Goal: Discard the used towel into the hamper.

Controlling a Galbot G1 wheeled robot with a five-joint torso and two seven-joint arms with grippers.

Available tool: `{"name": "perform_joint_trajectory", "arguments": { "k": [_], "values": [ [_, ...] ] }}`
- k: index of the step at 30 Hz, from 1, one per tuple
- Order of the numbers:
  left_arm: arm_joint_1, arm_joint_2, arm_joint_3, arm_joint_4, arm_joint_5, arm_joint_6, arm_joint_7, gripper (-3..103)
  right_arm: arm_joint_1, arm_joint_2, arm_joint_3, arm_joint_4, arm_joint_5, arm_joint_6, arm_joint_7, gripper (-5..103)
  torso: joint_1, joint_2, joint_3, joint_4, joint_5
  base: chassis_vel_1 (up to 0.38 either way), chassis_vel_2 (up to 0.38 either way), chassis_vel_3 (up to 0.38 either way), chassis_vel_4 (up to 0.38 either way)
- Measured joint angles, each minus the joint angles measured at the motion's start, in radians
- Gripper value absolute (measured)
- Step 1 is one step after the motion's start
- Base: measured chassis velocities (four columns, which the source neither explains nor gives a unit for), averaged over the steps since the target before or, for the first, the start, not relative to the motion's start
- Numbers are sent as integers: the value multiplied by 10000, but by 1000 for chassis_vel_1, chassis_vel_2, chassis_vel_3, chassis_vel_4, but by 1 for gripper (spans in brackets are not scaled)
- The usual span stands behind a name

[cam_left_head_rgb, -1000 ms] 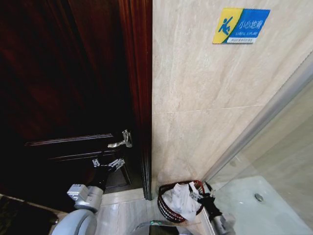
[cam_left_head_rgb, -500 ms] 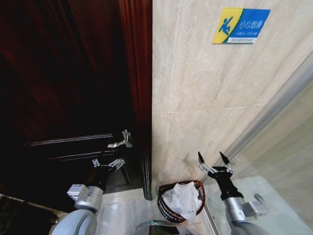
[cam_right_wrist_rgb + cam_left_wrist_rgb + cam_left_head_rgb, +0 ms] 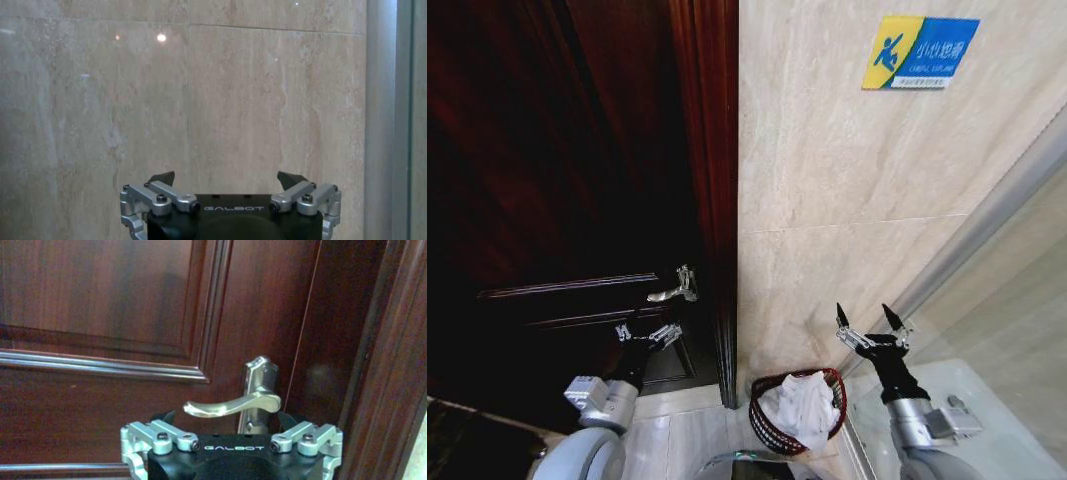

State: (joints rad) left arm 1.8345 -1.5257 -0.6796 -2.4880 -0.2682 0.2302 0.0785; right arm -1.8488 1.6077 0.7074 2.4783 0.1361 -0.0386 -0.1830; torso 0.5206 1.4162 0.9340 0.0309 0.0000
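Nearest the robot, at the foot of the tiled wall [image 3: 847, 190], the hamper [image 3: 767, 425] stands on the pale floor [image 3: 677, 435] just beside the door frame [image 3: 712, 200]. It is a round, reddish-brown openwork basket, upright, mouth up and wider at the rim. Inside it lies the towel [image 3: 802, 405], white and crumpled, heaped toward the side of the basket nearer the glass panel [image 3: 1007, 300], with its upper folds reaching about to the rim. Crumpled as it is, the towel has no clear long axis; it seems to run roughly from the rim down toward the near wall of the basket, though the folds make that hard to judge.

To the right of the hamper and above its rim, the right gripper [image 3: 868, 322] hangs in the air, pointing up toward the wall, close to the metal edge of the glass panel. Its jaws are spread wide and hold nothing; in the right wrist view its two dark fingertips [image 3: 162, 178] stand well apart against bare beige tile.

On the other side, the left gripper [image 3: 648, 333] is held low in front of the dark wooden door [image 3: 557, 180], just below the silver lever handle [image 3: 674, 290]. Its jaws are also spread, and empty. From the left wrist view the handle [image 3: 233, 407] sits just beyond the gripper [image 3: 227, 418], between the two fingers but not touching them.

Farther up the wall is a blue and yellow sign [image 3: 919, 52].
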Motion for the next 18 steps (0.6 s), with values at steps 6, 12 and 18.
{"name": "perform_joint_trajectory", "arguments": {
  "k": [6,12,18],
  "values": [
    [0,0,0,0,0,0,0,100,2,-3,0,-23,-5,0,-1,100,0,0,0,0,0,0,0,0,0],
    [0,0,0,0,0,0,0,100,3,-5,0,-38,-9,0,-4,100,0,0,0,0,0,0,0,0,0],
    [0,0,0,0,0,0,0,100,4,-8,0,-47,-9,0,-7,100,0,0,0,0,0,0,0,0,0]
  ]
}}
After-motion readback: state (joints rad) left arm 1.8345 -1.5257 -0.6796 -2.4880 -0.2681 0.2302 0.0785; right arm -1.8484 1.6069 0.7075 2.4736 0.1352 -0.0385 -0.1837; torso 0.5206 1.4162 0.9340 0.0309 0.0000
